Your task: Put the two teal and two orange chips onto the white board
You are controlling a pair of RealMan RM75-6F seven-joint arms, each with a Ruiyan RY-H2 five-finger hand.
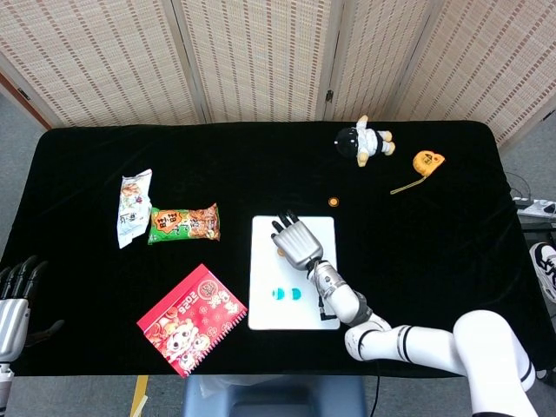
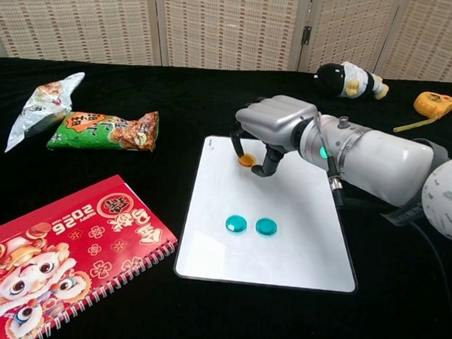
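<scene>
A black-draped surface (image 1: 452,226) carries everything, with woven folding screens (image 1: 261,56) standing behind it. The red spiral notebook (image 2: 58,243) lies at the near left corner, and the white board (image 2: 282,251) lies flat near the middle, just right of it. The right arm (image 2: 382,161) reaches across the board's right edge, and the right hand (image 2: 268,126) hangs over the board's far left part, pinching an orange chip (image 2: 247,160) between its fingertips just above the white face. The left hand (image 1: 16,295) shows only at the lower left edge of the head view, holding nothing, fingers apart. A green snack bag (image 2: 104,130) and a pale snack bag (image 2: 44,106) lie at the far left, touching end to end. A plush doll (image 2: 349,79) and an orange tape measure (image 2: 434,104) sit at the far right. Two teal chips (image 2: 251,225) rest side by side on the board's middle. A second orange chip (image 1: 333,201) lies on the cloth beyond the board's far right corner.
</scene>
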